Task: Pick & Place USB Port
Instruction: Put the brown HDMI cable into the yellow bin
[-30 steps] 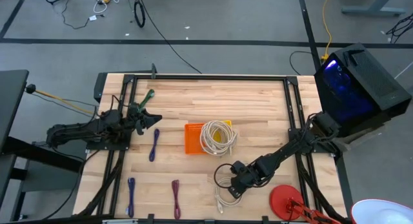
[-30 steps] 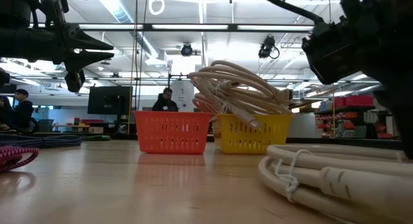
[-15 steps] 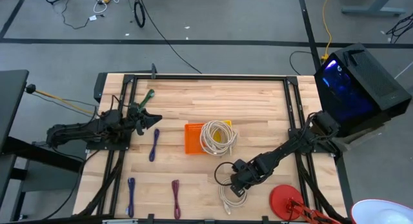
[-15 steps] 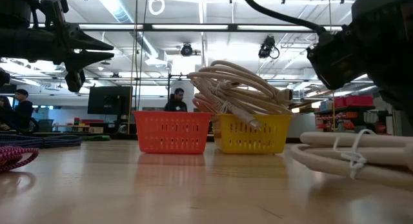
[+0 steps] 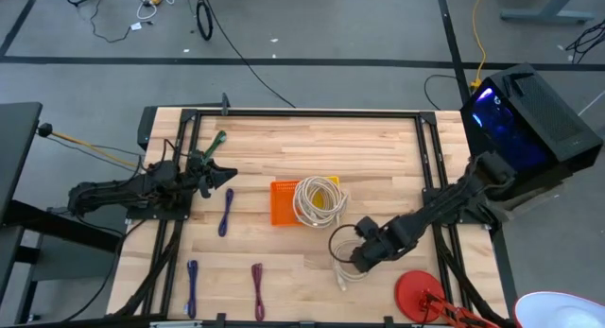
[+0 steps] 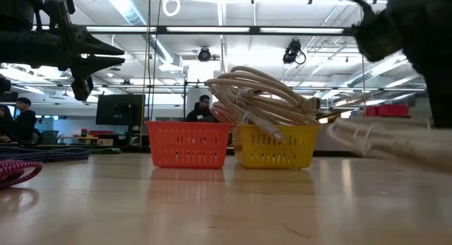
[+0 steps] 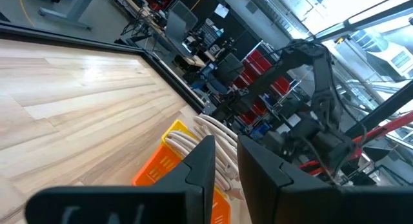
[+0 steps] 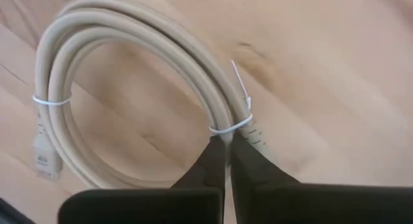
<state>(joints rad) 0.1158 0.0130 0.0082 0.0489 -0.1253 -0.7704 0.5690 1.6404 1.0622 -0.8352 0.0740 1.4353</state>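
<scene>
A beige cable coil (image 8: 161, 46), bound with white zip ties, hangs under my right gripper (image 8: 226, 141), which is shut on it at the near right of the table (image 5: 359, 260). The low view shows the coil (image 6: 395, 138) above the tabletop. An orange basket (image 5: 282, 203) and a yellow basket (image 5: 330, 189) stand side by side mid-table, with more beige cable coils (image 5: 315, 199) piled across their tops. My left gripper (image 5: 227, 175) waits level at the far left, fingers slightly apart and holding nothing. My right gripper pinches the coil's bundled strands between its two fingers, right at a white zip tie (image 8: 227, 127). The fingers come from above, pointing down, and lie across the strands. The coil hangs below them, lifted off the table, and the plug end (image 8: 44, 161) is on the loop's opposite side.
Three purple cable bundles lie on the left half (image 5: 226, 213), (image 5: 192, 281), (image 5: 257, 285). A red round object (image 5: 416, 295) sits at the near right corner, and a green item (image 5: 217, 139) lies at the far left. Black frame rails (image 5: 435, 177) line the table's sides.
My right gripper has risen and gone toward the table's right and far side, taking the beige coil with it. The coil lay flat on the table a second ago, then came up at one side, and now hangs off the wood.
</scene>
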